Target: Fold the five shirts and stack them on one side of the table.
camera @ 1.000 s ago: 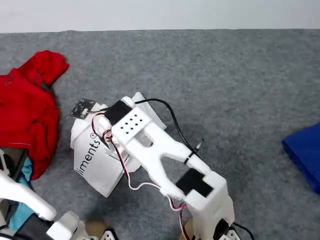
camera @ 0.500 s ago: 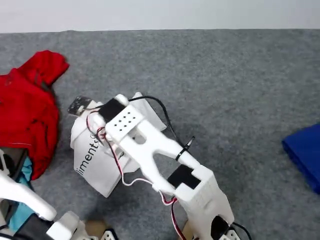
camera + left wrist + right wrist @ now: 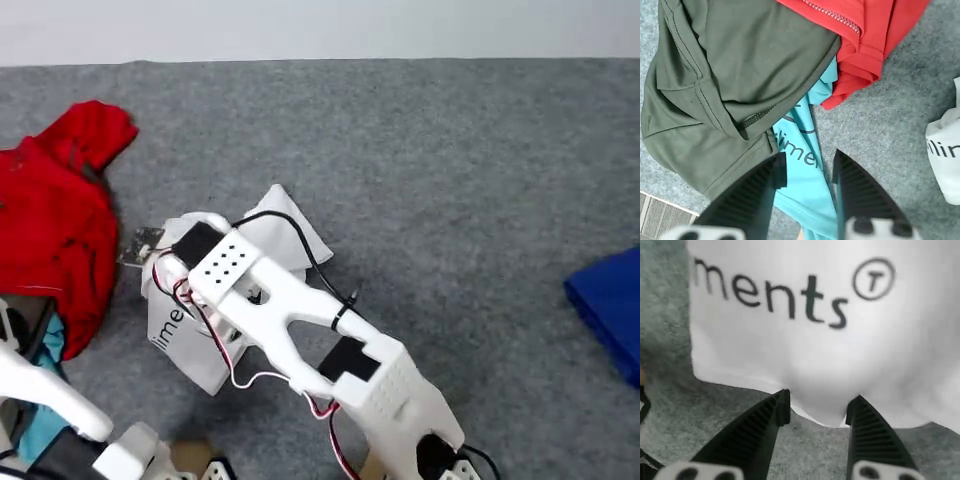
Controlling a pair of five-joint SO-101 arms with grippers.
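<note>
A crumpled white shirt (image 3: 285, 228) with black lettering lies left of the table's middle. My right arm (image 3: 300, 320) stretches over it from the front edge. The right gripper (image 3: 820, 409) is open, and the hem of the white shirt (image 3: 815, 340) bulges between its fingers. At the left lies a red shirt (image 3: 55, 220). My left gripper (image 3: 807, 167) hangs open above a teal shirt (image 3: 805, 200), which lies partly under a dark olive shirt (image 3: 740, 70) and the red shirt (image 3: 865, 30). A blue shirt (image 3: 610, 300) lies at the right edge.
Grey carpet-like cloth (image 3: 450, 150) covers the table, bare across the back and the right of middle. The left arm (image 3: 50, 390) sits at the front left corner. A pale strip of floor (image 3: 660, 217) shows past the table edge near the olive shirt.
The right arm has shifted slightly left and toward the front edge, keeping its wrist over the white shirt's left part. The left arm and the other shirts have not moved.
</note>
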